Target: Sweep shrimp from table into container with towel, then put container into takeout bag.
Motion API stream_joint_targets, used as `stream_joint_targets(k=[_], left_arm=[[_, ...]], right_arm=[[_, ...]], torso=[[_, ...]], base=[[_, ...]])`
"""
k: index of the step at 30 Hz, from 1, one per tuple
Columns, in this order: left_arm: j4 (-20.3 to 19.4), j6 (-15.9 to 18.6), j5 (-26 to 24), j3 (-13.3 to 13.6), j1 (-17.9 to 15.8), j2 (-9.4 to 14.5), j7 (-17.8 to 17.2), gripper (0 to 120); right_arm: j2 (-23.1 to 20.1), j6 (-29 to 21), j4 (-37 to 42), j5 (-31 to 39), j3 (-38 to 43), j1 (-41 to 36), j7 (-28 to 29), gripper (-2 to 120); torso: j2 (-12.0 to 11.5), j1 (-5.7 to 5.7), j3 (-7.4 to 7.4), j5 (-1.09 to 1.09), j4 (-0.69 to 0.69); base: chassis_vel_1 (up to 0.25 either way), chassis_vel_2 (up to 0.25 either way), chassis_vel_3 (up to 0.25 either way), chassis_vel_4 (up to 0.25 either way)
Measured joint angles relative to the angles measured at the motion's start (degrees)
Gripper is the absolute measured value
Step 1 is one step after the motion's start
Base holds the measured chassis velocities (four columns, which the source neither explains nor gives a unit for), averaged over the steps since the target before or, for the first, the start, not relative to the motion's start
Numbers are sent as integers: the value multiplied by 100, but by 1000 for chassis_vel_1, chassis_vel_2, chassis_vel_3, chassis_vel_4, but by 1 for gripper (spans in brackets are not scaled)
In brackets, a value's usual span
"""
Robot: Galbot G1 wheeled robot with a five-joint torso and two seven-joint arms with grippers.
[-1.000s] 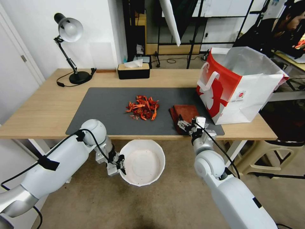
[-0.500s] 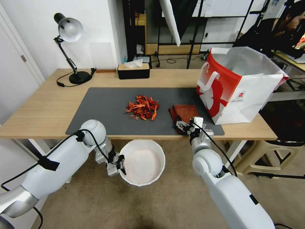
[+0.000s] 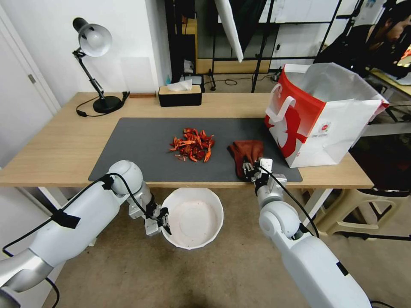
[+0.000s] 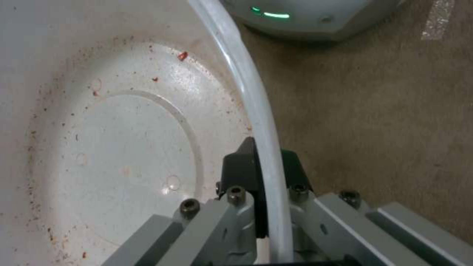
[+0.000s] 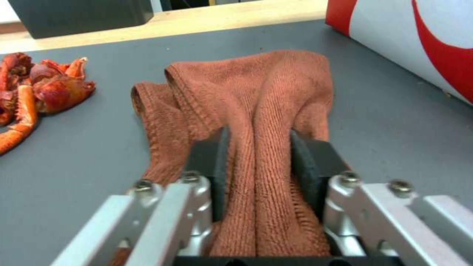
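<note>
We are pinching the towel (image 5: 256, 111) in the right gripper (image 5: 256, 173), jaws pressed on its bunched fold; the shrimp (image 3: 192, 144) are lying leftward of them. The left gripper (image 4: 261, 177) is clamping the container (image 3: 193, 218) rim below the table (image 3: 55, 145) edge.

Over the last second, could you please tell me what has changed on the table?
The right gripper closed on the towel, which was lying flat and is now bunched into a ridge between its fingers. The shrimp, the bag and the bowl, held by its rim in the left gripper below the table edge, stayed put.
</note>
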Motion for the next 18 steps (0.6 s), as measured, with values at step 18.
stream_joint_targets(k=[18], left_arm=[[-5, 22, -47, -63, 17, 12, -1, 0]], right_arm=[[-250, 303, 387, 313, 55, 91, -41, 7]], torso=[[-1, 0, 0, 0, -1]], base=[[0, 0, 0, 0]])
